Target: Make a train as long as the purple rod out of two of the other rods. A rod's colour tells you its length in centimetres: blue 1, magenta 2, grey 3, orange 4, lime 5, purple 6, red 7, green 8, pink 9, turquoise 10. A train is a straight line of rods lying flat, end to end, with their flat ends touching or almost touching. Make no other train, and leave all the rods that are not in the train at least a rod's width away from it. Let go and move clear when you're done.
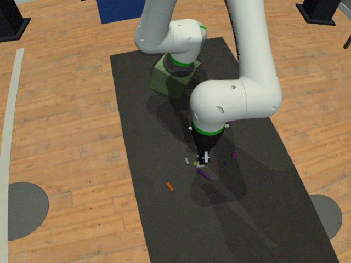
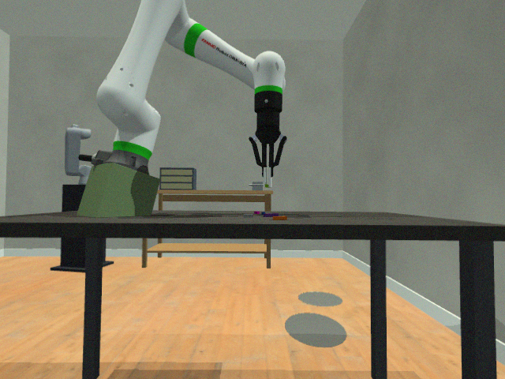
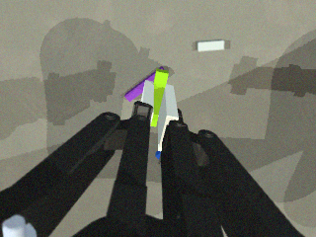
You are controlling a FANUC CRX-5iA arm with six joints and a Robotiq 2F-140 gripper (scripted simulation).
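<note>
My gripper [image 1: 201, 164] [image 2: 267, 181] [image 3: 156, 97] is shut on the lime rod [image 1: 194, 163] [image 2: 267, 185] [image 3: 161, 78] and holds it high above the table. The purple rod [image 1: 203, 174] [image 2: 271, 215] [image 3: 140, 89] lies flat on the table, partly behind the held rod in the wrist view. The grey rod [image 1: 186, 160] [image 3: 210, 45] lies apart from it. The orange rod [image 1: 170, 187] [image 2: 279, 218] lies apart at the left in the top view. The small blue rod [image 1: 225, 163] [image 3: 158, 155] and the magenta rod [image 1: 234, 155] [image 2: 256, 212] lie at the right in the top view.
The dark table top [image 1: 181, 226] [image 2: 346, 218] carries the rods and the green arm base [image 1: 165, 76] [image 2: 107, 191]. The arm's shadow falls across the table. A wooden bench [image 2: 211, 192] stands well behind it.
</note>
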